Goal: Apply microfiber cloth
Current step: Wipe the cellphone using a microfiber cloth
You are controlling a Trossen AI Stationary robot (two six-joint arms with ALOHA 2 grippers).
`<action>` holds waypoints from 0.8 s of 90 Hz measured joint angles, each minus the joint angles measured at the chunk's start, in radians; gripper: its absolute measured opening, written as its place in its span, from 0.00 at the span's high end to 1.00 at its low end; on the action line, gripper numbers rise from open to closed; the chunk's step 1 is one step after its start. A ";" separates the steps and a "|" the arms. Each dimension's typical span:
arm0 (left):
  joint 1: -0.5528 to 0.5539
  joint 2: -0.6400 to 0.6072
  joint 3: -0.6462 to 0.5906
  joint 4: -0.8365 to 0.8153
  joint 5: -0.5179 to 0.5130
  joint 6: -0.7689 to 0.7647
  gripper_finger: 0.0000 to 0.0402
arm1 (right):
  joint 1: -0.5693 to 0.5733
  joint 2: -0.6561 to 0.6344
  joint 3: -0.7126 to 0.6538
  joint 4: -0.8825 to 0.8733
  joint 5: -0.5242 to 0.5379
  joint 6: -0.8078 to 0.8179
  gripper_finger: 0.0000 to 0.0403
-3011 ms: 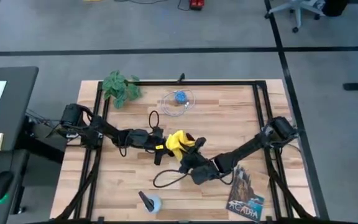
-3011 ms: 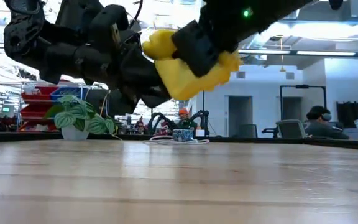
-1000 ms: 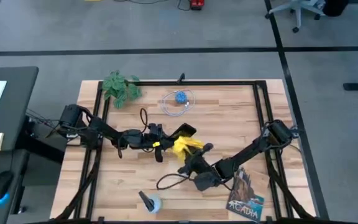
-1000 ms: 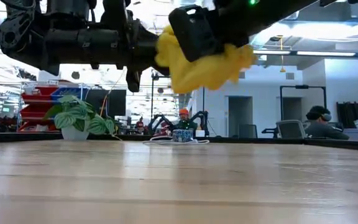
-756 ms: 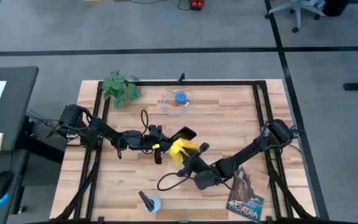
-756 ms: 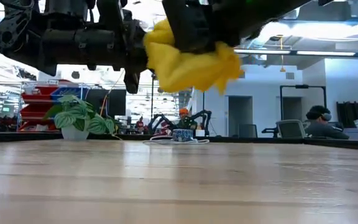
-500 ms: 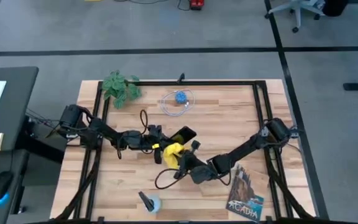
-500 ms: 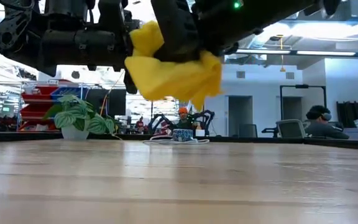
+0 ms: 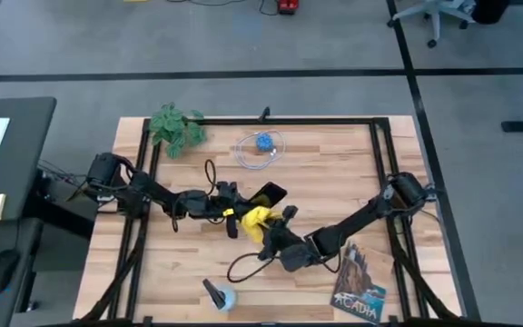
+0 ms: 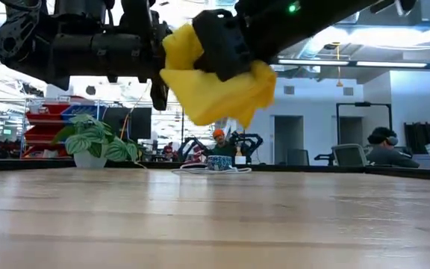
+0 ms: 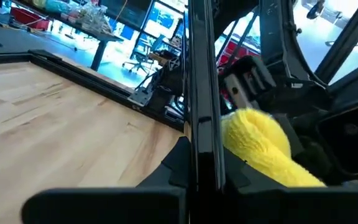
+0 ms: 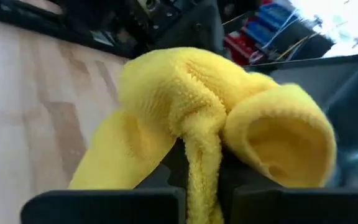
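Up above the middle of the light wooden table (image 9: pixel 334 173), the right gripper (image 9: pixel 271 229) is pinching the rumpled bright yellow microfiber cloth (image 9: pixel 255 221), its two dark fingers closed on a fold of the fabric, as the right wrist view is showing from close by (image 12: pixel 197 118). From the low view the cloth (image 10: pixel 215 82) is hanging in the air, clear of the tabletop, with loose corners drooping below the grip. The left gripper (image 9: pixel 236 205) is reaching in from the left edge of the table and is clamping a thin black smartphone (image 9: pixel 268 193) by its edge; in the left wrist view the phone (image 11: pixel 202 99) is standing edge-on between that arm's fingers, with the yellow cloth (image 11: pixel 257 146) pressed against one of its flat faces. Seen from above, the cloth is held just beside the phone's near end, touching it, between the two grippers. Near the far left corner of the table a small green leafy plant in a white pot (image 9: pixel 177 127) is standing, and it is also showing at the left of the low view (image 10: pixel 92 142). Toward the middle of the far edge a blue round object inside a loop of pale cable (image 9: pixel 262 143) is resting. By the near right corner a printed card with artwork (image 9: pixel 359 283) is lying flat, and near the middle of the near edge a small pale blue piece with a dark handle (image 9: pixel 219 295) is sitting.
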 joint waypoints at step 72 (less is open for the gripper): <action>-0.013 0.005 -0.005 -0.061 0.040 -0.005 0.98 | -0.031 -0.226 0.001 -0.322 0.060 0.000 0.98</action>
